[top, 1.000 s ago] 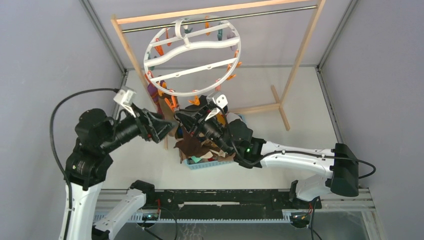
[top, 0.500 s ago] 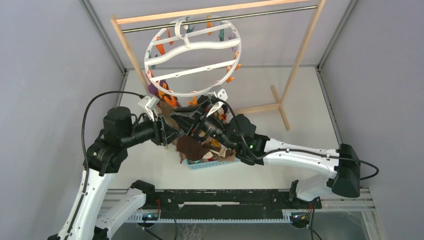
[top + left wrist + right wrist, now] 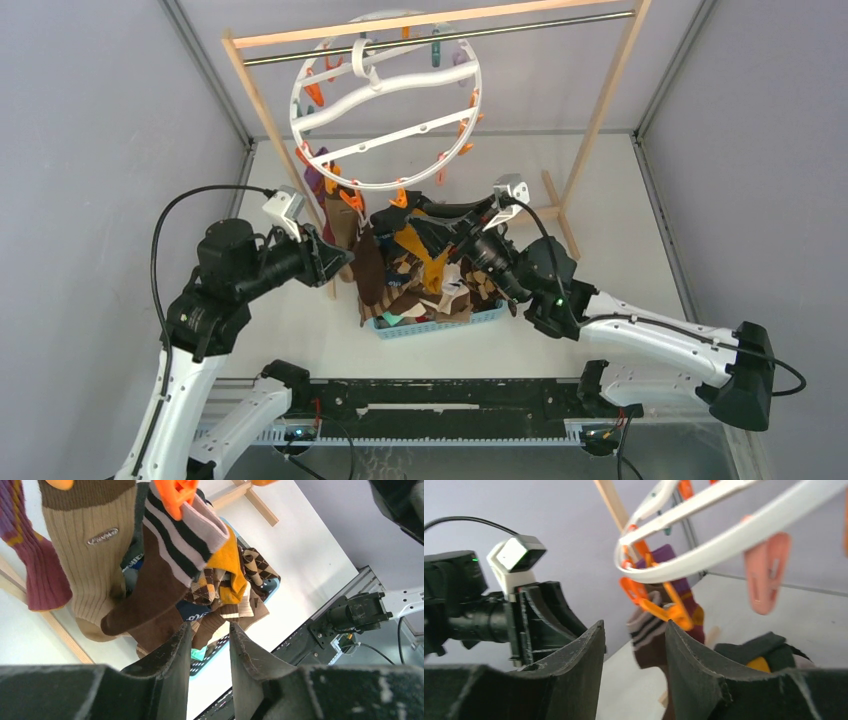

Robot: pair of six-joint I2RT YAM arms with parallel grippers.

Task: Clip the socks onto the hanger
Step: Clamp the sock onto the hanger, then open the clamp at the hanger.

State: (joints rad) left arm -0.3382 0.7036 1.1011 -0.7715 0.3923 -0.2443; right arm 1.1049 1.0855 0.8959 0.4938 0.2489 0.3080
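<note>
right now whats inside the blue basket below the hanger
A heap of socks in brown, mustard, tan and argyle, spilling over the rim of the basket. The basket's floor and anything beneath the heap are covered.

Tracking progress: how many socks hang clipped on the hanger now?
3 in the left wrist view: a maroon sock leftmost, a tan ribbed sock beside it, then a brown striped-cuff sock under an orange clothespin. Others may hang hidden.
</note>
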